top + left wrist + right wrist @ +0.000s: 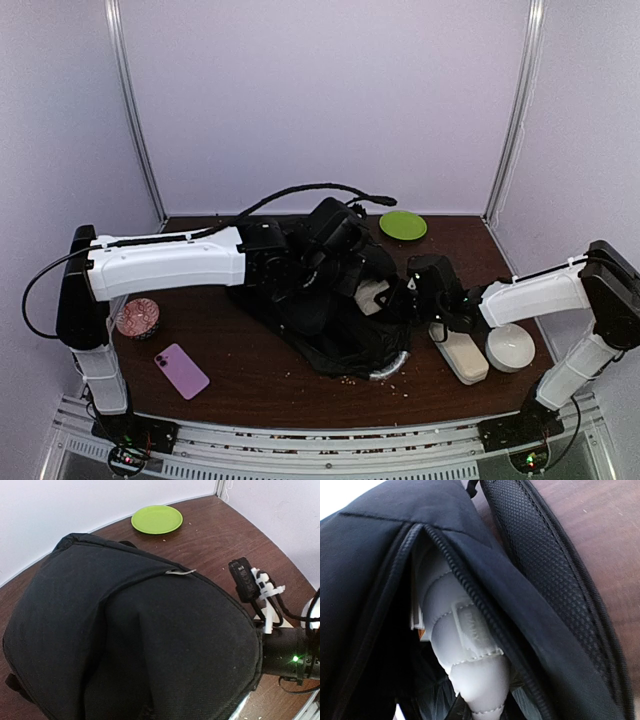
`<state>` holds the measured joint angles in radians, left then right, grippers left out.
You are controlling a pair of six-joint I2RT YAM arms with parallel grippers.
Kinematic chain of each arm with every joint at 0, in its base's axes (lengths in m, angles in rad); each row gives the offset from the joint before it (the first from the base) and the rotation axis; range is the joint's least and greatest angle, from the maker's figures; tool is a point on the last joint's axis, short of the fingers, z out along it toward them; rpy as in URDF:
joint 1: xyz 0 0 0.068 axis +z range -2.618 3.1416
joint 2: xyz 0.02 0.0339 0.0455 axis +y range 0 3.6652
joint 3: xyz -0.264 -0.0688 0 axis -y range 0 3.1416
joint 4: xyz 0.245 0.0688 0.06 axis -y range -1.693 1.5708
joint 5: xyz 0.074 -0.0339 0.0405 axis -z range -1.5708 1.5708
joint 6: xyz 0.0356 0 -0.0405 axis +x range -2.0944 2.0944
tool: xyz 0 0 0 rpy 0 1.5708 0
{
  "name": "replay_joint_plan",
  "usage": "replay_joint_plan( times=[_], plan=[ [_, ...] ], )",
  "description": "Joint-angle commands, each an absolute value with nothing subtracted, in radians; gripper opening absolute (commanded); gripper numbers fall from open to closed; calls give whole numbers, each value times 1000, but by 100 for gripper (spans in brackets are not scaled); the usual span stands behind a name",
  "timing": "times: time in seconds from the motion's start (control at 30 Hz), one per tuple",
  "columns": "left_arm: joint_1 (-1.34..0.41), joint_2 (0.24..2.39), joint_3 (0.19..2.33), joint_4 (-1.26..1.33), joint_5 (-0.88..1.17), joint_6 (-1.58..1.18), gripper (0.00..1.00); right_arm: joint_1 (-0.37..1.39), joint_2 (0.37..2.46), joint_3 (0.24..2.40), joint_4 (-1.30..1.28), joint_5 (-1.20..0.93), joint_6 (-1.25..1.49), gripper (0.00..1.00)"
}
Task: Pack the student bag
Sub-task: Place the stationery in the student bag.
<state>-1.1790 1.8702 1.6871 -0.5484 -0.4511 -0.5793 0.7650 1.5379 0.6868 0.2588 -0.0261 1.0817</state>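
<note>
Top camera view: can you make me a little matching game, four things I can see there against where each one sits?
Things:
1. green plate
2. purple phone
3. white bowl
4. student bag

Places:
A. in the middle
B. far side, right of centre
C. near left
D. near right, beside the beige case

Pairs: 1-B, 2-C, 3-D, 4-A

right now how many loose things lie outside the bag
5: green plate far side; patterned tin, pink phone left; beige case, white bowl right. The bag may hide more.
</note>
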Motion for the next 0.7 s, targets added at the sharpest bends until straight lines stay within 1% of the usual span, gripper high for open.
replay_joint_plan(
  times=[0.0,0.1,0.33,0.47,0.57,0.67],
  plan=[
    [-1222,1780,1708,-395,-322,-639,0,726,1612,789,362,-42,1028,13],
    [-1223,1772,1692,-390,-310,-661,0,710,1655,813,413,-62,1038,13],
    [-1223,1761,1673,-383,-318,-667,0,702,1696,794,727,-108,1102,14],
    [-1219,1761,1677,-396,-339,-662,0,702,1698,818,841,-177,1108,14],
    [-1218,1764,1674,-382,-321,-662,0,703,1727,873,832,-234,1097,14],
    [-1218,1768,1675,-363,-288,-668,0,699,1763,890,805,-205,1107,14]
  ],
)
